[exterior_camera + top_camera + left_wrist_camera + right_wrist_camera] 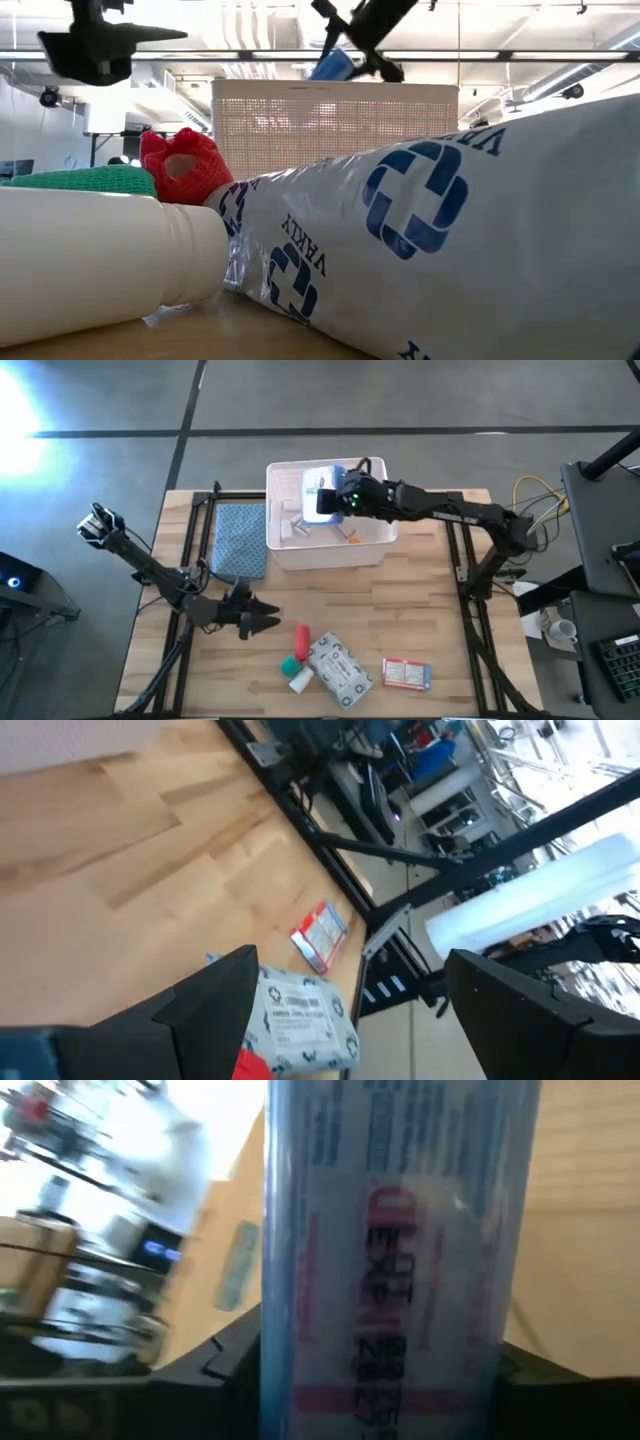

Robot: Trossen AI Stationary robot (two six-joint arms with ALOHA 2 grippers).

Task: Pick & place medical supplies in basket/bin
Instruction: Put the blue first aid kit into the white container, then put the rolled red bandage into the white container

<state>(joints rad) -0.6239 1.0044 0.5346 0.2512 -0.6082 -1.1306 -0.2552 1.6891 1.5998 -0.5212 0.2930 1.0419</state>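
The white lattice bin (375, 548) stands at the table's far middle and shows behind the supplies in the low view (270, 120). My right gripper (335, 498) hovers over the bin, shut on a blue and white pouch (322, 485) with red print (400, 1260). Near the front edge lie a red tube (302, 635), a green mesh-textured roll (291, 663), a white bottle (300, 680), a grey-white packet (338, 668) and a white-red box (406, 673). My left gripper (262, 623) is open, just left of the red tube and above the table. My right gripper pinches the blue and white pouch between its two fingers (215, 1370), one on each side of it. The pouch's printed face (400, 1310) fills the wrist view and stands along the fingers. It is lifted clear above the bin's opening (335, 65).
A blue patterned cloth (240, 540) lies left of the bin. Small white items and an orange piece (350, 538) lie inside the bin. Bare wood stretches between the bin and the front row of supplies. Black frame rails (190, 560) run along both table sides.
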